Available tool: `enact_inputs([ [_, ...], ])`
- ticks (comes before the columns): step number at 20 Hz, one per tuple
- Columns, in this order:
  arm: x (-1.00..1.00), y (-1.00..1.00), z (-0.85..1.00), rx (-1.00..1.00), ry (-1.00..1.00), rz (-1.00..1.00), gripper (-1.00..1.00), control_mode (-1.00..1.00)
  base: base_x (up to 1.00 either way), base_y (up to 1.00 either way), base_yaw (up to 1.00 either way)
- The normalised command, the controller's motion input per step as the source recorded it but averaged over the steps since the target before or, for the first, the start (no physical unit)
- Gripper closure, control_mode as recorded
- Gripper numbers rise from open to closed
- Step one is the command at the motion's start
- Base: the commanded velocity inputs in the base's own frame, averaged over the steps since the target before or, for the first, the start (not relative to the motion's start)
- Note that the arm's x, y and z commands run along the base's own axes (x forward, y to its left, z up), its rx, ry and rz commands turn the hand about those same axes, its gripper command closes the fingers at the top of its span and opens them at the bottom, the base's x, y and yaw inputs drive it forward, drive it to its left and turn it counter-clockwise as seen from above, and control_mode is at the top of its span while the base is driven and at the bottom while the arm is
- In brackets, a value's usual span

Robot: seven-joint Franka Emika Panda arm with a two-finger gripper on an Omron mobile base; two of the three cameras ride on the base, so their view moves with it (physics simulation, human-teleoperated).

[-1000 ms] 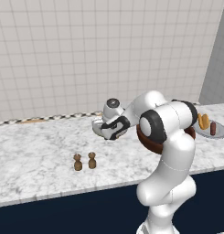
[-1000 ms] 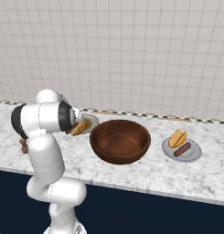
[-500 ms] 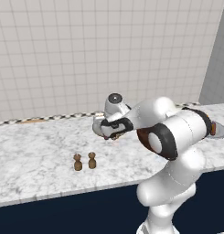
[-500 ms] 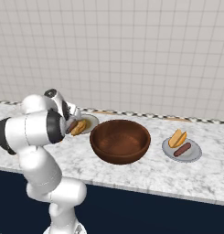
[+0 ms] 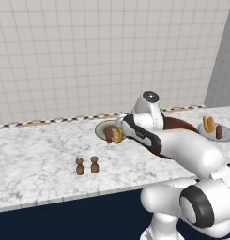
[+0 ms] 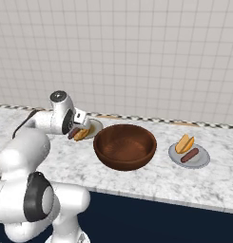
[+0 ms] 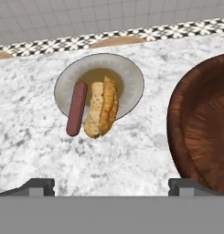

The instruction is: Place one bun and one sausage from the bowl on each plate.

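At upper left of the hand view, the brown-centred plate (image 7: 131, 77) held a sausage (image 7: 77, 109) and bun (image 7: 102, 109); the grey plate (image 6: 176, 154) at right of the base views likewise. The bowl (image 6: 125, 146) looked empty, the end effector (image 7: 111, 185) spread and holding nothing; the task seemed complete.

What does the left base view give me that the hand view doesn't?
Left base alone: two small brown shakers on the counter, and the far plate with its bun and sausage. Hand view alone: the open pincer, holding nothing, and the near sausage overhanging the rim of the brown-centred plate. Shared: that plate, its bun and sausage, the bowl, the marble counter.
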Motion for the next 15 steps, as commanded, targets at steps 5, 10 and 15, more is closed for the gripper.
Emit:
enact_inputs([
  [5, -0.99, -0.08, 0.92, 0.00, 0.00, -0.03, -1.00, -1.00, 0.00, 0.00, 0.00],
  [10, -1.00, -0.14, 0.89, 0.00, 0.06, -0.06, -1.00, -1.00, 0.00, 0.00, 0.00],
  [15, -1.00, -0.61, 0.56, 0.00, 0.00, -0.01, -1.00, -1.00, 0.00, 0.00, 0.00],
])
